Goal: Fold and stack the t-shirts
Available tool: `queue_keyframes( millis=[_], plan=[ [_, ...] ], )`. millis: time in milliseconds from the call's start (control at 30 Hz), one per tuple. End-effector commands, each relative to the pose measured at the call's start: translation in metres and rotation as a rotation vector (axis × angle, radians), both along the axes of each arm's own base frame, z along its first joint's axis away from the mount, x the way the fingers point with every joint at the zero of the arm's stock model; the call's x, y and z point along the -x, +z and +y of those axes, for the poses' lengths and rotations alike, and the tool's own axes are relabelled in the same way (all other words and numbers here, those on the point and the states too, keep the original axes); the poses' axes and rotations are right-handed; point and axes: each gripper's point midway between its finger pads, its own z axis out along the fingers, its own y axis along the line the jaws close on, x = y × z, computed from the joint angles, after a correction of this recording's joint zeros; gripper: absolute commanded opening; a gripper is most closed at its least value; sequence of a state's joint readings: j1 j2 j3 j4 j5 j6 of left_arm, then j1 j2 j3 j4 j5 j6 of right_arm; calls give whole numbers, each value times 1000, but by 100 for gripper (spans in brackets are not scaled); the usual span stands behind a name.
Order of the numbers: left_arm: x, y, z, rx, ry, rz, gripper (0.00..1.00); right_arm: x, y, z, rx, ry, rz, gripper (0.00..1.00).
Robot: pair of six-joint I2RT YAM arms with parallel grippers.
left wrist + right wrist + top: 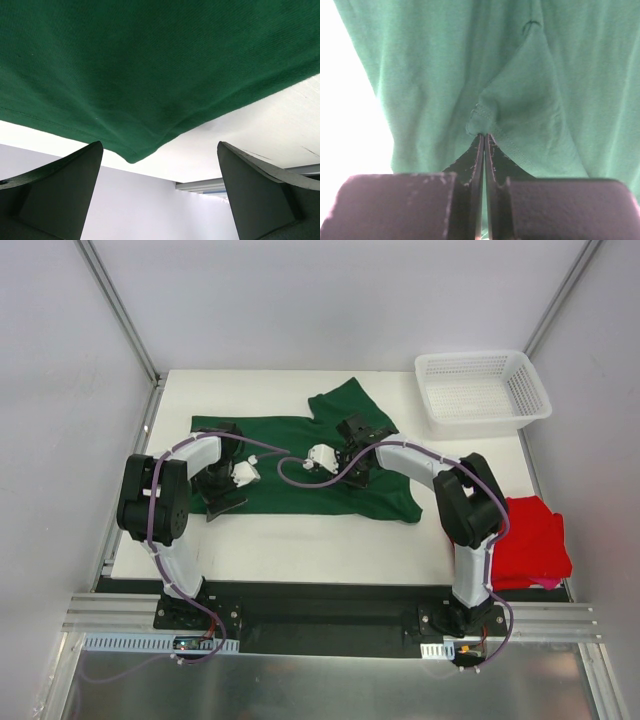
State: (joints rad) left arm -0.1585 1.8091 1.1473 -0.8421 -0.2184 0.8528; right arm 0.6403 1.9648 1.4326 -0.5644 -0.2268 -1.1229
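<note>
A dark green t-shirt [290,445] lies spread over the middle of the white table, one sleeve pointing to the back. My right gripper [357,474] is down on its right part. In the right wrist view the right gripper [484,136] is shut on a small bunched fold of the hem of the green t-shirt [520,100]. My left gripper [225,500] stands at the shirt's near-left corner. Its fingers [75,175] are wide open and hold nothing, and the corner of the green t-shirt [132,155] lies just ahead of the left gripper [160,146]. A bright red t-shirt [532,540] lies crumpled at the table's right edge.
A white mesh basket [483,390] stands at the back right corner. White walls and metal frame posts close in the table on three sides. A bare strip of table [300,550] runs between the green shirt and the arm bases.
</note>
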Motion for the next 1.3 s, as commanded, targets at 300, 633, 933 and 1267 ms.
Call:
queue_keyframes(
  millis=[300, 633, 933, 1267],
  plan=[
    [-5, 4, -4, -2, -11, -1, 99, -18, 41, 24, -59, 25, -57, 1],
    [-4, 5, -3, -5, -14, -4, 99, -18, 34, 37, -64, 78, -53, 1],
    [-1, 3, -3, -3, -8, 2, 99, -36, 38, 48, -74, 86, -150, 1],
    [-2, 2, -5, 4, -1, 4, 99, -61, 43, 50, -57, 60, -250, 1]
  ],
)
